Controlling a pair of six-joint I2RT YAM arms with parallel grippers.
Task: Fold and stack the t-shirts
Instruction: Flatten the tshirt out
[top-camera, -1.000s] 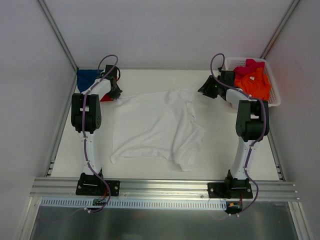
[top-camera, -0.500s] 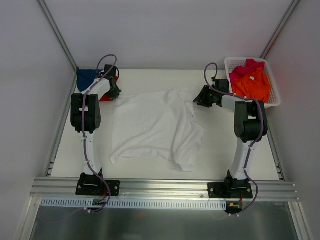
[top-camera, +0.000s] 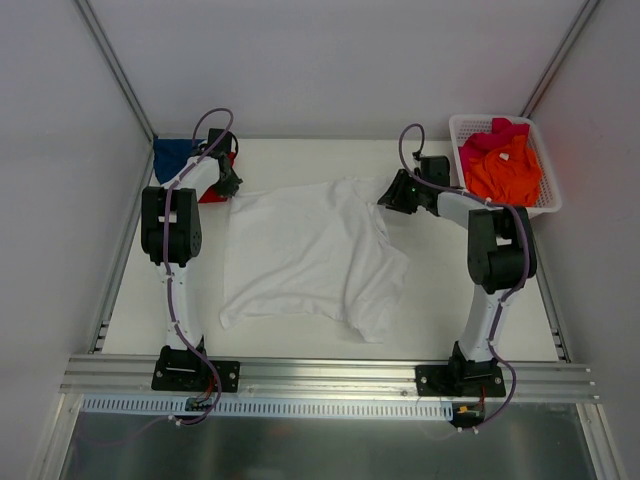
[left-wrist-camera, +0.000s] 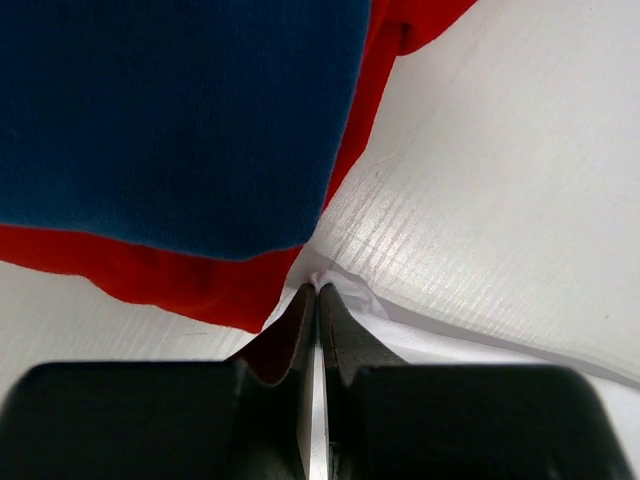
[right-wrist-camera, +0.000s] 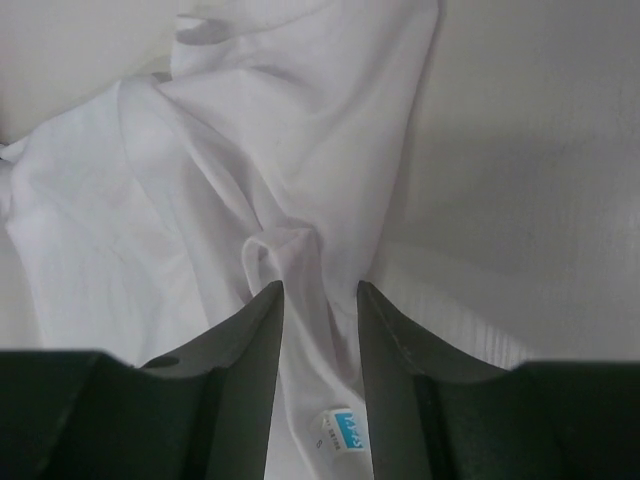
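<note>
The large white t-shirt (top-camera: 310, 250) lies spread and rumpled in the middle of the table. My left gripper (top-camera: 228, 186) is shut on its far left corner (left-wrist-camera: 330, 280), next to the blue t-shirt (left-wrist-camera: 170, 110) lying on the red t-shirt (left-wrist-camera: 180, 280) at the back left (top-camera: 180, 155). My right gripper (top-camera: 392, 195) is open at the shirt's far right edge, its jaws either side of a cloth fold (right-wrist-camera: 300, 260) near the neck label (right-wrist-camera: 340, 430). The orange t-shirt (top-camera: 505, 168) and pink t-shirt (top-camera: 497, 132) lie in the basket.
A white lattice basket (top-camera: 548, 190) stands at the back right corner. Grey walls enclose the table on three sides. An aluminium rail (top-camera: 330, 375) runs along the near edge by the arm bases.
My right gripper has moved left from beside the basket to the white shirt's far right edge. The left arm has hardly moved.
</note>
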